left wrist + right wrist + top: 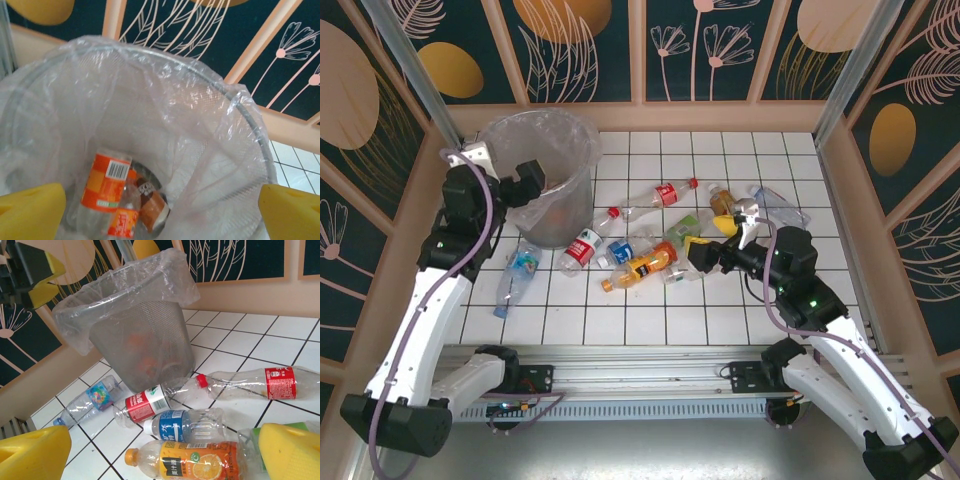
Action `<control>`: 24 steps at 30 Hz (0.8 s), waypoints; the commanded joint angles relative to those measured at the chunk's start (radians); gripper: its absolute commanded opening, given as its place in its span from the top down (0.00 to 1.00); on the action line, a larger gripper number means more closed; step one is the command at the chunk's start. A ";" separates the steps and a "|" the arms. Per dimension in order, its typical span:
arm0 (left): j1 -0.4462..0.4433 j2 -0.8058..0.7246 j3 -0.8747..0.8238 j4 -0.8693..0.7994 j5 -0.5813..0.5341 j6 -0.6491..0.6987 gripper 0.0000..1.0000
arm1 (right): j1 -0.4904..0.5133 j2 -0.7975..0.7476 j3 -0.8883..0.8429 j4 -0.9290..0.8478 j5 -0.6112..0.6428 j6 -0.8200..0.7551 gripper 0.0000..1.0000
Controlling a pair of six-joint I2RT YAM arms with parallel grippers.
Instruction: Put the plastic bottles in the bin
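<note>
We see the left end effector (531, 180) hanging over the near rim of the bin (582, 150), a grey mesh bucket lined with a crinkled clear bag. The bin stands at the far left corner of the white tiled worktop (800, 165). The end effector's yellow pads (32, 210) stand wide apart with nothing between them, so it is open and holds nothing. Looking down from the left wrist, we find three bottles at the bottom of the bin. There is an orange-labelled bottle (106, 182), a smaller orange-red-labelled bottle (124, 220) lying against it, and a brown-labelled bottle (151, 204) just beside them.

The right end effector (704, 257) is held high over the middle of the worktop, pointing towards the bin. Its jaws are likewise spread wide and empty. Just in front of it lies the orange juice bottle (197, 460), with a blue-labelled bottle (175, 423) just beyond. A red-labelled bottle with a green band (146, 405) lies beyond that, near the foot of the bin. A long red-capped bottle (250, 382) with a red label lies to the right of the bin. A light-blue-labelled bottle (517, 275) lies apart at the left, near the left arm. From above we also see a green bottle (684, 232), a brown bottle (720, 200) and a crumpled clear bottle (778, 205) at the right side of the scatter.
</note>
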 commanded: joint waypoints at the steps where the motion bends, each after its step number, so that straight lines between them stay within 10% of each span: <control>1: 0.004 -0.020 0.023 -0.163 -0.012 -0.145 0.02 | -0.008 -0.004 0.029 0.025 -0.020 -0.018 0.03; 24: 0.003 0.078 -0.043 0.030 0.224 -0.267 0.02 | -0.008 -0.004 0.029 0.014 -0.015 -0.017 0.03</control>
